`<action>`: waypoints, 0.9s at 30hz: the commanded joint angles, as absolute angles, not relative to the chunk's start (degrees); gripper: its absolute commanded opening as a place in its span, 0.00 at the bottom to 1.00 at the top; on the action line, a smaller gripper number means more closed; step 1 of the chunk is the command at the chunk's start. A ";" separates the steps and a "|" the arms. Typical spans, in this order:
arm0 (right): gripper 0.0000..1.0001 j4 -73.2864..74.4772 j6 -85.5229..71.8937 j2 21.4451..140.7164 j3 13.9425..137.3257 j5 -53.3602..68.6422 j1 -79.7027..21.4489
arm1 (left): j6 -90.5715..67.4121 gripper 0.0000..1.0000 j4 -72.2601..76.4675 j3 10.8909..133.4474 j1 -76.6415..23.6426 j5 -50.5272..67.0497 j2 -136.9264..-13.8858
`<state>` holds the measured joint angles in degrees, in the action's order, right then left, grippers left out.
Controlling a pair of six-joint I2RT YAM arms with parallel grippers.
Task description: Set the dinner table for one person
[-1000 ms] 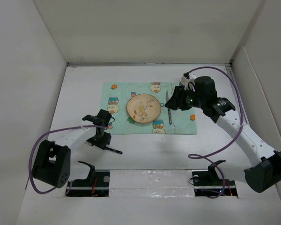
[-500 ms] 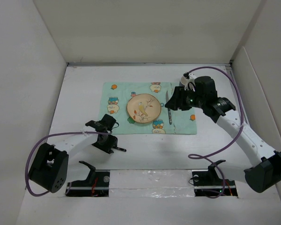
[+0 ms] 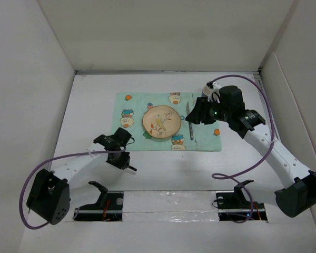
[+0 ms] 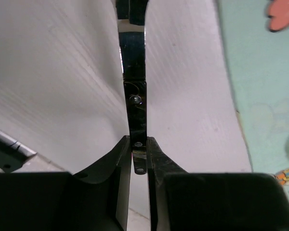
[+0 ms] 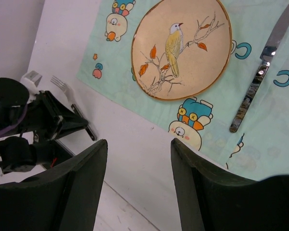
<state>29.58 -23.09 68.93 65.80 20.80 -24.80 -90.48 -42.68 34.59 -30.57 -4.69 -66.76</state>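
My left gripper (image 3: 117, 152) is shut on the dark riveted handle of a fork (image 4: 135, 103), low over the dinner table (image 3: 163, 163) just off the near left corner of the mint-green placemat (image 3: 134, 113). The fork's handle end (image 3: 129, 167) sticks out to the right, and its silver tines show in the right wrist view (image 5: 59, 83). A round plate with a bird picture (image 3: 161, 122) lies on the middle of the placemat. A knife (image 3: 190, 125) lies to its right. My right gripper (image 3: 196, 117) is open and empty, hovering above the knife.
White wall panels enclose the table on the left, back and right. The arm bases and their cables (image 3: 226, 176) lie along the near edge. The placemat (image 5: 260, 134) reaches under my right gripper (image 5: 139, 144).
My left arm has swung a little to the right, carrying the fork. The right arm, plate and knife have not moved.
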 commanded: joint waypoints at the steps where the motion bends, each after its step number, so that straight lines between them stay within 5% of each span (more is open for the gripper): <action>1: 0.60 28.83 -22.24 67.15 66.45 21.36 -24.00 | -89.66 0.00 -55.61 43.56 -31.11 -13.25 -61.18; 7: 0.60 27.69 -22.50 67.94 65.13 21.53 -23.99 | -70.74 0.00 -63.38 59.90 -31.11 -20.29 -57.65; 17: 0.58 28.83 -23.55 68.91 65.48 16.70 -23.47 | -39.91 0.00 -62.40 93.58 -37.96 -36.65 -98.07; 27: 0.58 34.36 -24.52 63.73 62.23 8.18 -21.53 | -28.31 0.00 -40.70 80.70 -30.85 -22.50 -96.94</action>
